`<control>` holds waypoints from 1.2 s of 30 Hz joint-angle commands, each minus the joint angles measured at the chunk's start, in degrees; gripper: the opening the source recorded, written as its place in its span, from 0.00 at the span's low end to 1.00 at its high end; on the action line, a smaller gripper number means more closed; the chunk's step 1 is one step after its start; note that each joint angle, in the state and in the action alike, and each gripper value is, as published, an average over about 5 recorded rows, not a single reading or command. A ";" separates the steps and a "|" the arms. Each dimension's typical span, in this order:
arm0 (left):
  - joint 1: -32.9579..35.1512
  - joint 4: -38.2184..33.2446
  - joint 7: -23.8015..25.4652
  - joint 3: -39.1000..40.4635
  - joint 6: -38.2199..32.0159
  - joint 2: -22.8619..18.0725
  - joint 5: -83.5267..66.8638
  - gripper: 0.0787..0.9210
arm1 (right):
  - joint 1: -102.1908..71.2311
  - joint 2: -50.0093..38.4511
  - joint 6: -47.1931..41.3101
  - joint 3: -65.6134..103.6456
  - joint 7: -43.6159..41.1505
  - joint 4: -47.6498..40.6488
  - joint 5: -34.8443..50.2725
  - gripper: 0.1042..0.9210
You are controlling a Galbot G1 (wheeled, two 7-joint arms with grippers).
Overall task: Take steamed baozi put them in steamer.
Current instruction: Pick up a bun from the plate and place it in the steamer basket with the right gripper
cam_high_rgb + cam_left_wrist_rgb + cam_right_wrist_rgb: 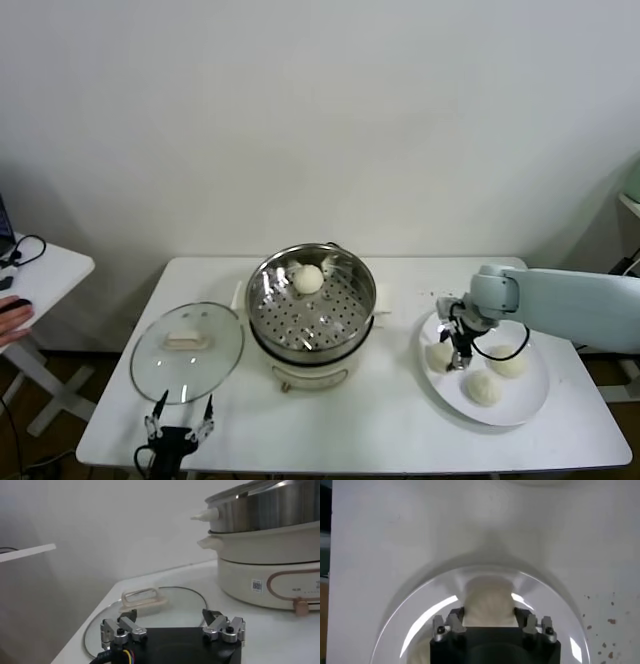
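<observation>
Right gripper [489, 622] closing around 1 baozi [489, 602] on plate [520, 405] (left gripper [180, 425] open, idle).

The left pincer [172, 621] hangs wide apart in front of the glass lid [150, 605] on the white surface [280, 635], near the steamer [265, 545].

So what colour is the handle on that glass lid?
Cream, on the glass lid, clearest in the left wrist view.

Head camera overlooks the table [400, 420]; wrist cameras sit close above it.
</observation>
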 commanded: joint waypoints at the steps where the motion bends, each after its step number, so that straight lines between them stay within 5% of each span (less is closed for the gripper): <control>1: 0.06 -0.10 -0.02 -0.05 0.02 0.01 0.03 0.88 | 2.78 -0.18 0.04 -1.25 -0.90 1.06 -0.46 0.63; 20: 0.02 -1.56 0.10 0.54 0.41 0.27 0.05 0.88 | 44.37 5.89 3.68 -15.53 -13.62 10.10 16.22 0.61; 36: -0.31 -1.34 0.17 0.79 0.33 0.35 -0.12 0.88 | 36.73 22.84 -3.42 0.72 -9.86 8.05 26.04 0.62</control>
